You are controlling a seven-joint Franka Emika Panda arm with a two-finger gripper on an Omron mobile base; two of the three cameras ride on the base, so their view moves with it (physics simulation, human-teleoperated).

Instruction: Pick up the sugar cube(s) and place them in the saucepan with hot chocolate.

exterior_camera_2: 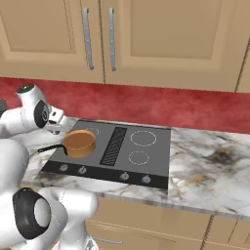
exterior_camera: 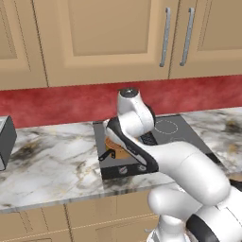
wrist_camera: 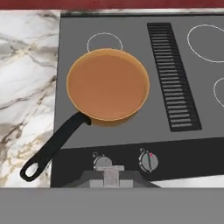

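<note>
The saucepan with hot chocolate (wrist_camera: 107, 83), a small copper pan with flat orange-brown contents, stands on the front left of the black cooktop (wrist_camera: 131, 127). Its black handle (wrist_camera: 52, 148) points toward the counter's front left. In the hand view my gripper (wrist_camera: 111, 174) hangs above the knob row, just in front of the pan, shut with nothing between its tips. From the right base view the hand (exterior_camera_2: 54, 121) hovers just left of the pan (exterior_camera_2: 79, 142). In the left base view my arm hides most of the pan (exterior_camera: 119, 151).
Beside the pan, a ribbed vent grille (wrist_camera: 173, 74) runs down the cooktop's middle, with ring marks (exterior_camera_2: 143, 138) to its right. Knobs (wrist_camera: 148, 161) line the front edge. Marble counter (exterior_camera: 52, 160) lies on both sides. A dark appliance (exterior_camera: 4, 139) stands far left. Cabinets hang above.
</note>
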